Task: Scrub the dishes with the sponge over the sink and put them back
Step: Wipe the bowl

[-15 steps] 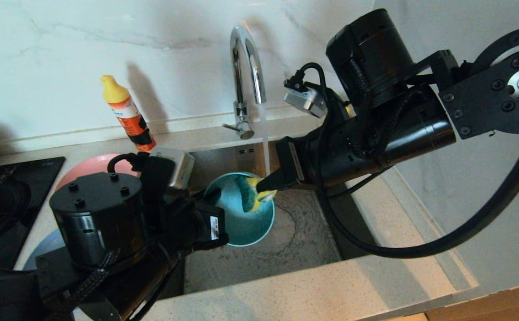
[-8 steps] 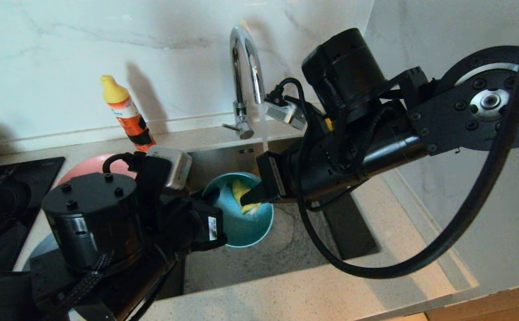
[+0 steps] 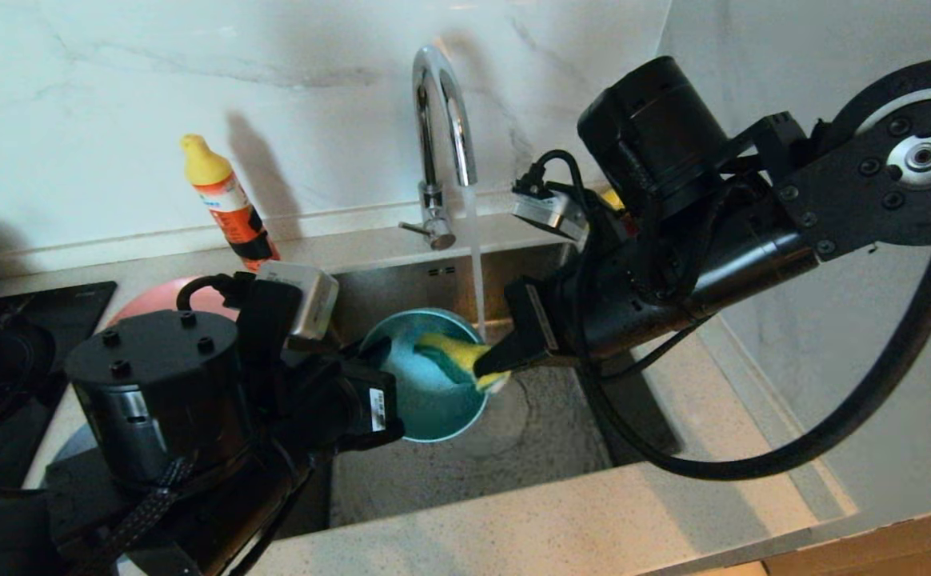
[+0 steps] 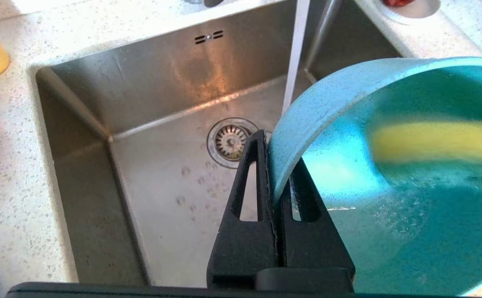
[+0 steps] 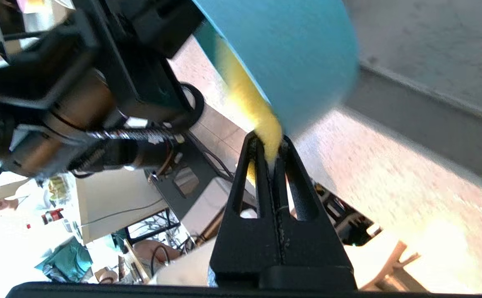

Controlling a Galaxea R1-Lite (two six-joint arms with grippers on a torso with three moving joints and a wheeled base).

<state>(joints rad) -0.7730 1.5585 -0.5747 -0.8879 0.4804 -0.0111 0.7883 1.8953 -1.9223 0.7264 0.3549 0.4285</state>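
A small teal bowl hangs tilted over the steel sink, its mouth toward me. My left gripper is shut on the bowl's left rim, one finger inside and one outside. The bowl fills the right half of the left wrist view. My right gripper is shut on the yellow and green sponge, which presses against the bowl's inside near its right rim. The right wrist view shows the sponge pinched at the fingertips against the bowl. A pink plate lies on the counter behind the left arm.
Water runs from the chrome arched tap in a thin stream just behind the bowl. The drain strainer sits in the sink floor. An orange soap bottle stands against the wall. A black hob is at far left.
My right gripper swept the sponge across the bowl's inside to the left, then back down to the right rim. The left gripper and bowl stayed almost still.
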